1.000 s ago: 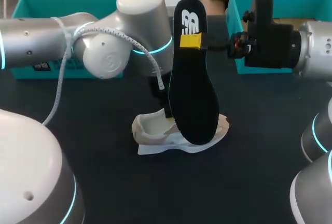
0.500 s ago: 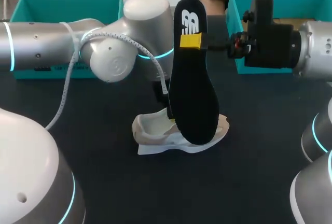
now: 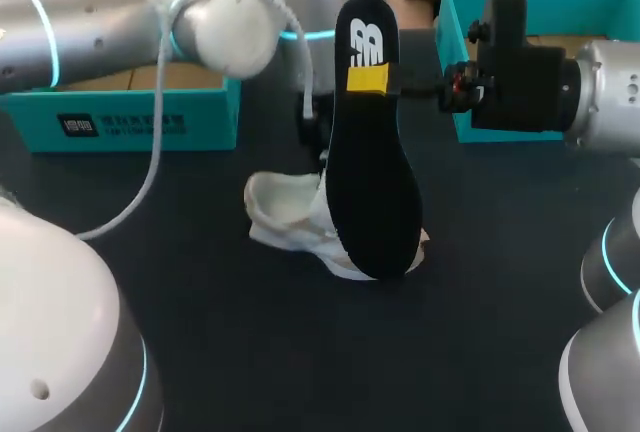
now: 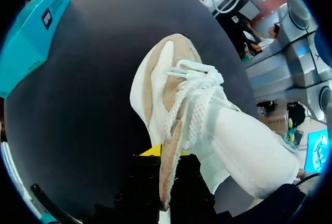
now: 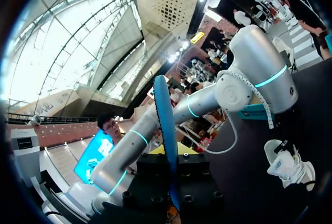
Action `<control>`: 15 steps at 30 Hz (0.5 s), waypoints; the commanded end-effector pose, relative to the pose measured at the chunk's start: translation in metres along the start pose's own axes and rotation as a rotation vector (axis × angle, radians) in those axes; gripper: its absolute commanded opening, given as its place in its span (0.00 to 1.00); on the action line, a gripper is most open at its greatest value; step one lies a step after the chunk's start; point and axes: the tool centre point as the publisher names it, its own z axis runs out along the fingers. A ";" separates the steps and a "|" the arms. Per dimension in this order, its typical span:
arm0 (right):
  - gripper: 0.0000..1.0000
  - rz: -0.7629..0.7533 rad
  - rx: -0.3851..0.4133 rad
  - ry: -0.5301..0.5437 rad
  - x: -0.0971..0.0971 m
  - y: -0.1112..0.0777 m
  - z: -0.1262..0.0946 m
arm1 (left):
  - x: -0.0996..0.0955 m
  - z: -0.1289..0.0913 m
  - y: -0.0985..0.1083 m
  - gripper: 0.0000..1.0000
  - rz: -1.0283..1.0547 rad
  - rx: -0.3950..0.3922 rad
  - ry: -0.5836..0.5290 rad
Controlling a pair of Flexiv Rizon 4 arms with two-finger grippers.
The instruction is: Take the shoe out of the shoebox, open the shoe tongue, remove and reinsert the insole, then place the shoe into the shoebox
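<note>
While the right gripper [image 3: 368, 80] is clenching the black insole [image 3: 372, 182] near its heel end, the insole is hanging upright over the middle of the tabletop [image 3: 200, 332], its toe end pointing down and covering part of the shoe [image 3: 288, 208] from the head view. In the right wrist view the insole is showing edge-on between the two fingers, pressed from both sides.

The left arm is coming in from the left edge and reaching across to the far middle of the tabletop. Its gripper [image 4: 167, 161] is grasping the white and beige shoe by the side edge of its opening – the beige edge is running down between the fingers, with the white laces [image 4: 194, 97] bunched just ahead of them. The shoe is lying tilted at the middle of the tabletop, toe pointing away from the left gripper; whether its sole is resting flat I cannot tell.

One teal box [image 3: 130, 117] is sitting at the far left corner – another teal box [image 3: 465, 22] is sitting at the far right corner, behind the right wrist.
</note>
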 end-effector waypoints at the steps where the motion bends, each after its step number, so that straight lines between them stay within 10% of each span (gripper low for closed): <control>1: 0.00 0.001 -0.002 -0.002 0.000 0.000 0.004 | -0.009 -0.024 -0.002 0.00 0.534 -0.108 0.462; 15: 0.00 0.001 -0.002 -0.002 0.000 0.000 0.004 | -0.008 -0.026 -0.002 0.00 0.579 -0.113 0.472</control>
